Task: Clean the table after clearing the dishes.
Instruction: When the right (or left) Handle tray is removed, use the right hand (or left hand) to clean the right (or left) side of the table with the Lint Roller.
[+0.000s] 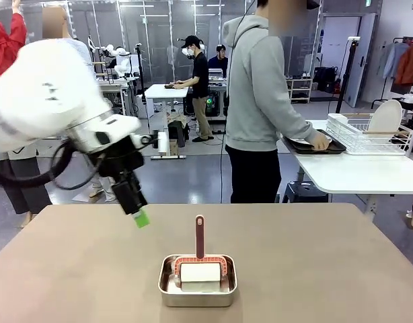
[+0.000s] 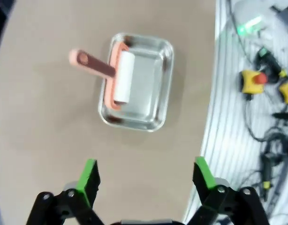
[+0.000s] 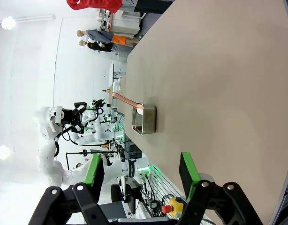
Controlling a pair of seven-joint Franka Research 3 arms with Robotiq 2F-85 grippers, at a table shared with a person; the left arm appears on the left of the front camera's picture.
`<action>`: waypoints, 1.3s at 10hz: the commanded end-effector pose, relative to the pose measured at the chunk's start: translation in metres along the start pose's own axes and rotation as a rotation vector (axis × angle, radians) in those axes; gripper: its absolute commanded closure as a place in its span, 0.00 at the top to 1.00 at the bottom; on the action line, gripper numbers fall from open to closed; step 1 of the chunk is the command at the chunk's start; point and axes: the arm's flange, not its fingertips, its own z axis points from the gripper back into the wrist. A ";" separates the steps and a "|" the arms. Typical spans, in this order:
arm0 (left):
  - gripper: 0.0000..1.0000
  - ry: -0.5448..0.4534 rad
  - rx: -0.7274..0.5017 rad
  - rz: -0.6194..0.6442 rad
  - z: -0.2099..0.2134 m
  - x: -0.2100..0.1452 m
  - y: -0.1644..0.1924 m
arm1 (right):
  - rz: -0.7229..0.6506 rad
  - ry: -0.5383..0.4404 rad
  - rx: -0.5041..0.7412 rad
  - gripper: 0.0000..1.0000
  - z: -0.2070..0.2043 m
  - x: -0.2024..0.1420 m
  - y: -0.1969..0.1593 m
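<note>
Pan (image 1: 193,300), small rectangular steel, holding red-handled white roller (image 1: 200,272), six o'clock on taupe-brown matte table (image 1: 327,269), open room all round, our left gripper (image 2: 146,171) released, right gripper (image 3: 141,164) released.

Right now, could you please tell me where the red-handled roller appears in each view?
Front view: bottom centre, the roller resting in the steel pan, handle pointing away.
Left wrist view: upper middle, roller in the pan, handle poking out left.
Right wrist view: left of centre, handle jutting from the pan.
Shared landmark: the steel pan on the table.
</note>
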 end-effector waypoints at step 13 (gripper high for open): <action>1.00 0.315 -0.226 -0.083 -0.120 0.138 0.097 | -0.004 0.008 0.000 0.81 -0.001 -0.003 0.004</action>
